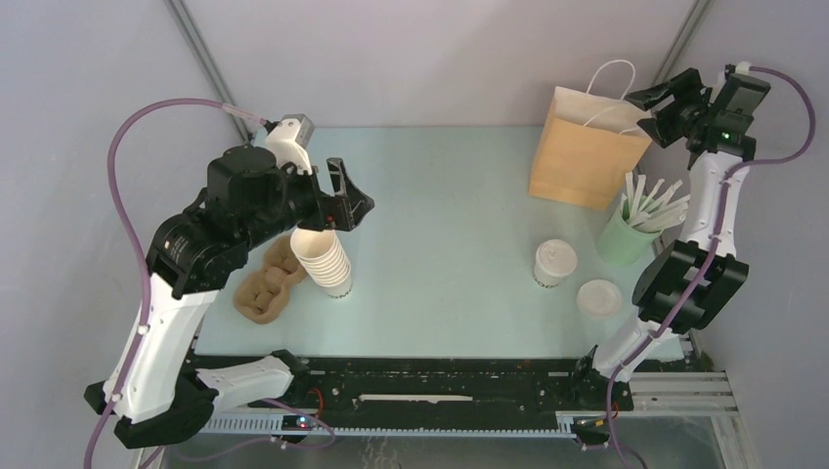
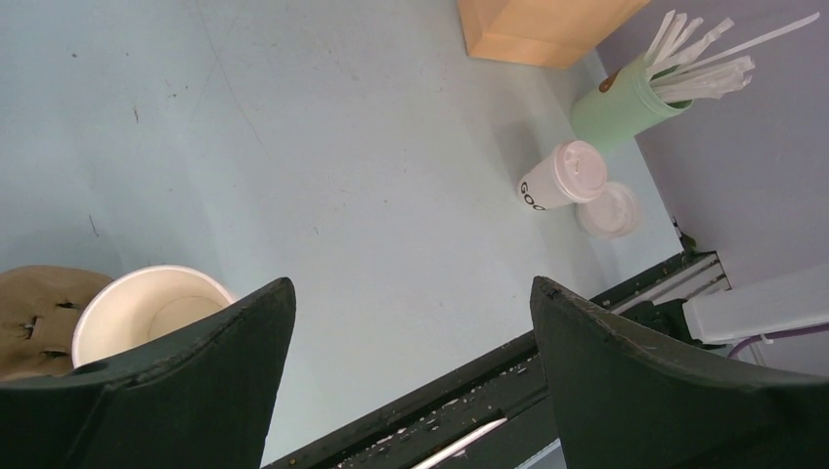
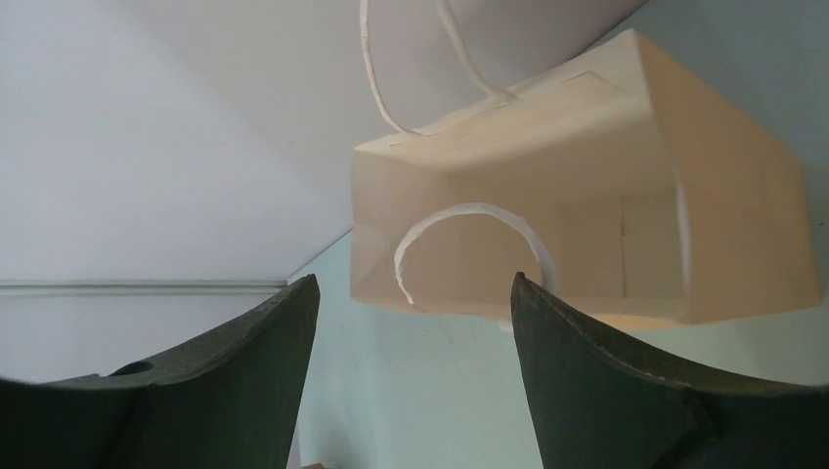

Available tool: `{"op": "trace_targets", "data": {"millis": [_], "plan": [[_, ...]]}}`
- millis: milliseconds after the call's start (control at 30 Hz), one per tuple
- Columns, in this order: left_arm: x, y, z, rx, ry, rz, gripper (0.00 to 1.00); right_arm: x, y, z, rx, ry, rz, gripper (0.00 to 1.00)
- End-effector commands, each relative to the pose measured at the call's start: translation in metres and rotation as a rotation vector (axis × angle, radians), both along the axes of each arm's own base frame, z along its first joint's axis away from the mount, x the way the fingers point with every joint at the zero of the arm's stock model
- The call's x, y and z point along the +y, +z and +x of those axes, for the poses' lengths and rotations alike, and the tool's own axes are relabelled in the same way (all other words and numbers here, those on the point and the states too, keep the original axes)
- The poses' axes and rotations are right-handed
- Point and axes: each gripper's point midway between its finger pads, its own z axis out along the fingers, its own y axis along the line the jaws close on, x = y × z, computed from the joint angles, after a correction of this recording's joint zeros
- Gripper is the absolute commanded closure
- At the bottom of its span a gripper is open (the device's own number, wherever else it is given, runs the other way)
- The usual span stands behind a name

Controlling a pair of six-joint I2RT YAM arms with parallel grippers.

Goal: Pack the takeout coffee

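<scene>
My right claw (image 1: 657,112) is spread wide, with nothing between the two fingers. It hangs in the air just beside the top right corner of the paper bag (image 1: 585,147). In its wrist view, the claw (image 3: 414,283) looks straight at the open mouth of the bag (image 3: 587,225), and one white handle loop curls in front of the opening.

My left claw (image 1: 350,195) is also spread wide and grips nothing. It is far to the left of the bag, well apart from it, and raised above the surface (image 1: 440,215). In its wrist view, this claw (image 2: 411,293) frames bare surface between its fingers.

The bag stands upright near the far edge of the surface, and I take it as my reference. The takeout coffee (image 1: 554,262) stands upright with its white lid on, in front of the bag on the side of the arm bases, near it but not touching. No claw touches it. In the left wrist view the cup (image 2: 562,176) shows dark letters on its side.

A loose white lid (image 1: 598,298) lies flat a little further from the bag than the coffee. A green cup of white sticks (image 1: 624,239) stands just beside the bag's right front corner.

Far to the left of the bag, a stack of cream cups (image 1: 325,259) leans, and a brown cardboard carrier (image 1: 269,283) lies further left still.
</scene>
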Motion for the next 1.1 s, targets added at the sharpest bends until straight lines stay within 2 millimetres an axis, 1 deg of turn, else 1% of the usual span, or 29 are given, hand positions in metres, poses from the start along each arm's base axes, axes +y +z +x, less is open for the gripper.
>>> {"op": "trace_targets", "data": {"millis": [0, 67, 167, 267, 333, 367, 433, 500, 533, 567, 667, 767, 833, 867, 933, 967, 1033, 1067], "plan": [[0.003, 0.013, 0.005, -0.053, 0.010, -0.001, 0.06, -0.005, 0.046, -0.023, -0.109, 0.049, -0.082, 0.19], [0.001, 0.015, 0.008, -0.054, 0.015, -0.006, 0.06, -0.010, 0.044, -0.025, -0.100, 0.054, -0.076, 0.19], [-0.002, 0.024, 0.007, -0.063, 0.008, -0.039, 0.06, -0.010, 0.039, -0.025, -0.080, 0.077, -0.081, 0.19], [0.000, 0.020, 0.007, -0.065, 0.011, -0.029, 0.06, -0.009, 0.036, -0.022, -0.083, 0.096, -0.085, 0.19], [0.001, 0.019, 0.008, -0.068, 0.009, -0.015, 0.06, -0.011, 0.028, -0.014, -0.077, 0.095, -0.099, 0.18], [0.001, 0.019, 0.008, -0.067, 0.010, -0.010, 0.06, -0.008, 0.026, -0.008, -0.077, 0.111, -0.096, 0.19], [0.001, 0.025, 0.007, -0.066, 0.007, -0.012, 0.06, 0.006, 0.023, 0.000, -0.083, 0.182, -0.077, 0.22], [0.002, 0.027, 0.005, -0.068, 0.006, -0.020, 0.06, 0.019, 0.022, 0.007, -0.095, 0.227, -0.111, 0.24], [0.003, 0.026, 0.004, -0.069, 0.011, -0.020, 0.06, 0.027, 0.022, 0.009, -0.100, 0.248, -0.132, 0.25], [0.004, 0.024, 0.005, -0.069, 0.016, -0.017, 0.06, 0.030, 0.021, 0.011, -0.101, 0.260, -0.148, 0.26], [0.004, 0.020, 0.007, -0.068, 0.020, -0.009, 0.05, 0.041, 0.018, 0.013, -0.097, 0.292, -0.154, 0.37], [0.001, 0.025, 0.005, -0.056, 0.002, -0.021, 0.06, 0.053, 0.016, 0.012, -0.076, 0.306, -0.150, 0.57], [0.001, 0.024, 0.004, -0.057, 0.002, -0.026, 0.06, 0.063, 0.019, 0.010, -0.069, 0.301, -0.155, 0.69], [0.002, 0.023, 0.004, -0.058, 0.008, -0.025, 0.06, 0.068, 0.021, 0.010, -0.059, 0.289, -0.151, 0.77], [0.003, 0.021, 0.005, -0.066, 0.016, -0.019, 0.06, 0.080, 0.026, 0.009, -0.049, 0.264, -0.140, 0.88], [0.003, 0.020, 0.007, -0.068, 0.018, -0.016, 0.06, 0.090, 0.028, 0.010, -0.046, 0.253, -0.140, 0.91], [0.003, 0.025, 0.008, -0.065, 0.019, -0.016, 0.05, 0.111, 0.034, 0.009, -0.046, 0.249, -0.127, 0.91], [0.002, 0.030, 0.008, -0.066, 0.016, -0.022, 0.06, 0.124, 0.037, 0.008, -0.049, 0.263, -0.120, 0.91]]}}
